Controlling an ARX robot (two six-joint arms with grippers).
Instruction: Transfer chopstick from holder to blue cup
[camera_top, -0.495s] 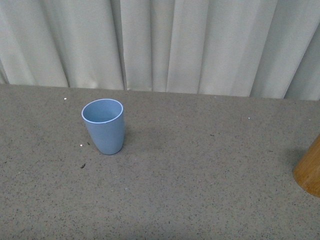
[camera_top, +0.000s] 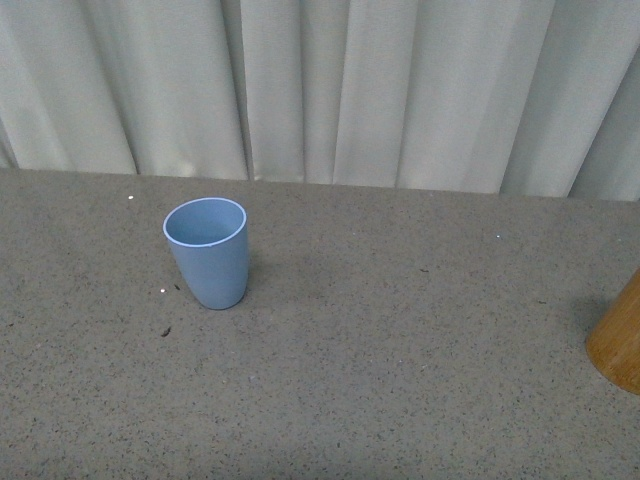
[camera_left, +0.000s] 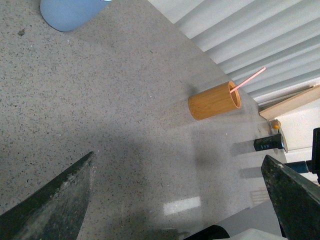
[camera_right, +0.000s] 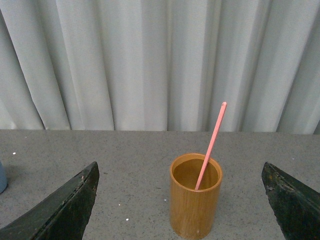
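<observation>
The blue cup (camera_top: 208, 251) stands upright and empty on the left of the grey table; its base shows in the left wrist view (camera_left: 70, 12). The tan wooden holder (camera_right: 195, 195) stands upright with one pink chopstick (camera_right: 210, 146) leaning in it. The holder's edge shows at the far right in the front view (camera_top: 618, 340), and it also shows in the left wrist view (camera_left: 214, 101) with the chopstick (camera_left: 248, 80). My right gripper (camera_right: 182, 210) is open, its jaws wide apart on either side of the holder, short of it. My left gripper (camera_left: 182, 200) is open and empty over bare table.
A pleated white curtain (camera_top: 330, 90) hangs behind the table. In the left wrist view a dark small bottle (camera_left: 268, 143) stands on the table near its far end, with a wooden board (camera_left: 290, 102) behind it.
</observation>
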